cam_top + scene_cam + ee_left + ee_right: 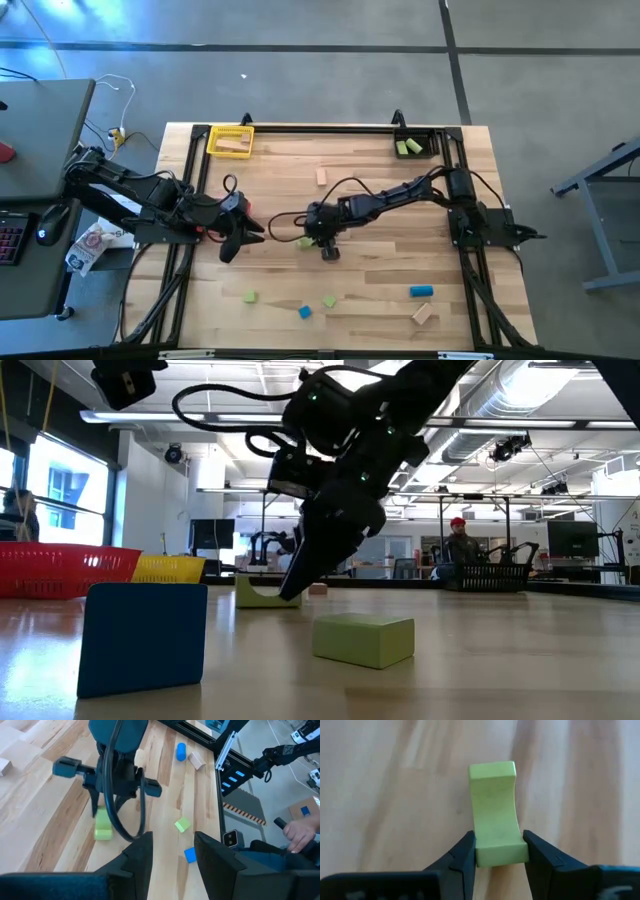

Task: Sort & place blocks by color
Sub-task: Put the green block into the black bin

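Green block point(496, 815) lies on the table point(380, 795), its near end pinched between the right claw's point(500, 856) closed fingers.

Light green block point(495, 815) (blue ones point(421, 291) too)

Block: light green block point(495, 810), arch-shaped, lying on the table point(385, 795).
Right gripper point(499, 851): both dark fingers point(462, 857) pressed against the block's near end.
Surface: pale wood grain.
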`<state>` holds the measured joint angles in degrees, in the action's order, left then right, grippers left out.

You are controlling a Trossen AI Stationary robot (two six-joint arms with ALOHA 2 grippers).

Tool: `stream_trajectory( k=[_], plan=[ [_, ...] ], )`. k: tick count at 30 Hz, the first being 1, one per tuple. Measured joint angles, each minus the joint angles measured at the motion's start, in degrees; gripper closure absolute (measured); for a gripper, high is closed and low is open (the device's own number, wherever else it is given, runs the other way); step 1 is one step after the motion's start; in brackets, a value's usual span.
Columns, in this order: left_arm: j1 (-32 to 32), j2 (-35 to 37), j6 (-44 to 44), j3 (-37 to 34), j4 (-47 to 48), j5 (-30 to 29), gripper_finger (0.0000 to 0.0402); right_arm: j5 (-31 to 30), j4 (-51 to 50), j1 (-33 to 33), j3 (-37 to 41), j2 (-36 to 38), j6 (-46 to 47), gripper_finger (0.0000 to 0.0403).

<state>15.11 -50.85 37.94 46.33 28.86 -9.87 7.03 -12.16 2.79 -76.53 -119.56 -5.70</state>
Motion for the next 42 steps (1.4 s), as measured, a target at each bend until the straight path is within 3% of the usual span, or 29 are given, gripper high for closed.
stream_trajectory(
  k=[19, 25, 33, 42],
  plan=[
    [-0.02, 0.02, 0.89, -1.99, -0.13, -4.23, 0.0271, -40.17, -21.63, 3.25, 0.02, 14.82, 20.57, 0.0296],
    [0.00, 0.00, 0.91, -1.99, -0.31, -5.69, 0.0271, -53.83, -33.83, 1.60, 0.02, 19.69, 31.45, 0.0296],
    [0.00, -0.04, 0.91, -2.01, -0.25, -5.79, 0.0271, -57.56, -48.11, -4.83, 0.02, 25.70, 41.77, 0.0296],
    [0.00, -0.04, 0.91, -2.01, -0.15, -5.79, 0.0271, -55.49, -53.00, -15.53, 0.02, 28.67, 41.40, 0.0296]
  ],
)
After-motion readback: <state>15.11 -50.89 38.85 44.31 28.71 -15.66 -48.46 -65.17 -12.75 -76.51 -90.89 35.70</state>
